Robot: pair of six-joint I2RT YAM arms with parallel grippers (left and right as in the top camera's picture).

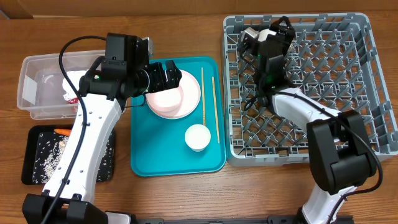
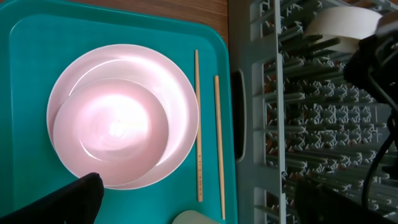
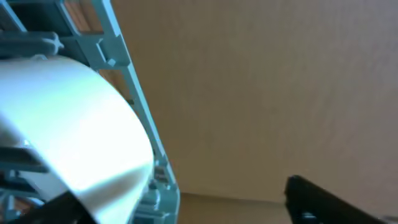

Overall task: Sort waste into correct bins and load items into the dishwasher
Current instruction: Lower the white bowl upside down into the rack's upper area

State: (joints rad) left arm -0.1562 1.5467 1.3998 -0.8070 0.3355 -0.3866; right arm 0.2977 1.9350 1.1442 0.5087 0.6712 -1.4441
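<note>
A pale pink plate (image 1: 189, 93) with a whitish bowl (image 1: 165, 102) on it lies on the teal tray (image 1: 149, 162). My left gripper (image 1: 166, 76) hovers over them, open and empty; its dark fingers (image 2: 71, 199) frame the plate (image 2: 180, 93) and bowl (image 2: 112, 127). A small white cup (image 1: 197, 137) stands nearer the tray's front. In the grey dishwasher rack (image 1: 348, 81), another whitish bowl (image 1: 252, 32) leans at the far left corner. My right gripper (image 1: 261, 37) is open beside it. That bowl (image 3: 68, 124) fills the left of the right wrist view.
Two chopsticks (image 1: 214, 106) lie on the tray's right side. The clear tub (image 1: 28, 93) holds a white napkin and red wrapper (image 1: 65, 87). The black tray (image 1: 31, 174) holds rice scraps and a carrot (image 1: 61, 132). My right arm lies across the rack.
</note>
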